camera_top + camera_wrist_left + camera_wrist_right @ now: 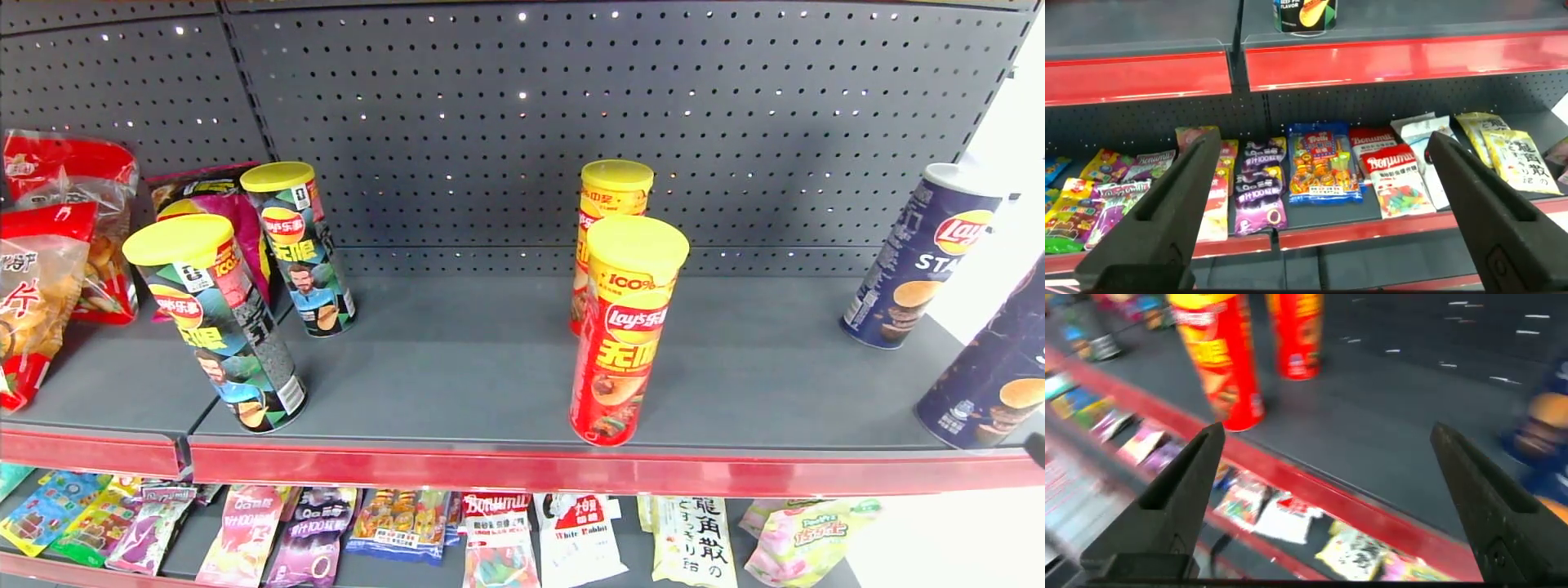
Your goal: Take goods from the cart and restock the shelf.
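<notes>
On the grey upper shelf (457, 367) stand two red chip cans with yellow lids, one in front (627, 327) and one behind it (608, 204). My right gripper (1327, 498) hangs open and holds nothing, just before the shelf's red front edge, with the red cans (1221, 359) beyond one finger and a dark blue can (1543, 433) beyond the other. My left gripper (1315, 204) is open and holds nothing, lower down, facing the candy bags (1323, 163) on the lower shelf. A can's bottom (1305, 15) shows on the shelf above it.
Two teal-patterned cans (220, 327) (302, 249) stand at the shelf's left, next to red snack bags (49, 245). Two dark blue cans (918, 257) (992, 376) stand at the right end. Bare shelf lies between the can groups. A pegboard wall (522, 122) backs the shelf.
</notes>
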